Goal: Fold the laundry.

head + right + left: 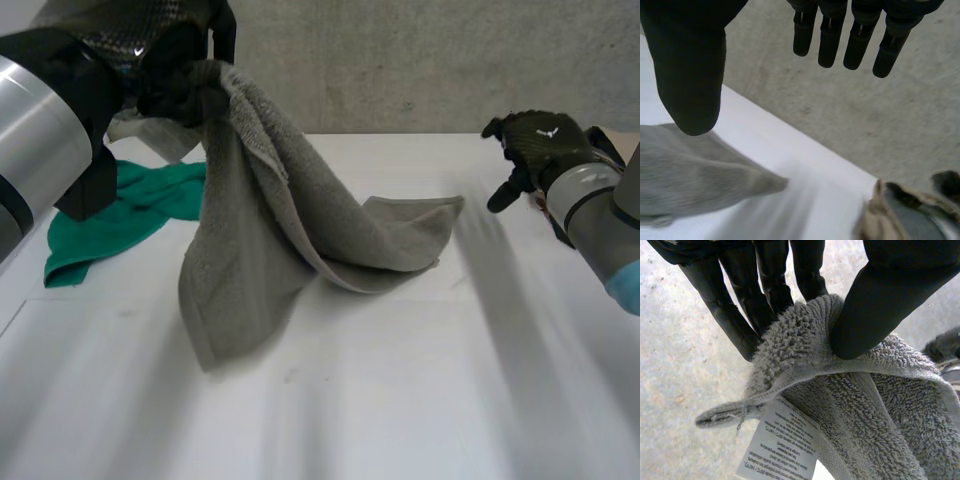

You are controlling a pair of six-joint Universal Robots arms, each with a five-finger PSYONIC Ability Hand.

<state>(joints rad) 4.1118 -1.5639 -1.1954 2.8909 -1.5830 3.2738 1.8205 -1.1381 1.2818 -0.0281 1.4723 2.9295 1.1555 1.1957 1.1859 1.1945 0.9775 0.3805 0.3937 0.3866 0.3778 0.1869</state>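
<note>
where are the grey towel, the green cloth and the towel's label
grey towel (240, 260), head view, hanging middle
green cloth (140, 200), head view, its middle
label (782, 447), left wrist view, printed face

- The left hand (772, 275) comes in with its black fingers (725, 315) spread behind a grey towel (870, 410); the thumb (885, 305) presses on the towel's front, so the cloth is pinched between thumb and fingers
- The grip sits at the towel's bunched top edge, near a corner; the terry loops stand up thick there
- A flat hem (722, 416) runs out from the grip to a frayed corner tip that juts free beside the fingers
- A white care label (782, 447) with small print hangs from the hem, tilted
- Behind everything lies a mottled grey surface (685, 365)
</note>
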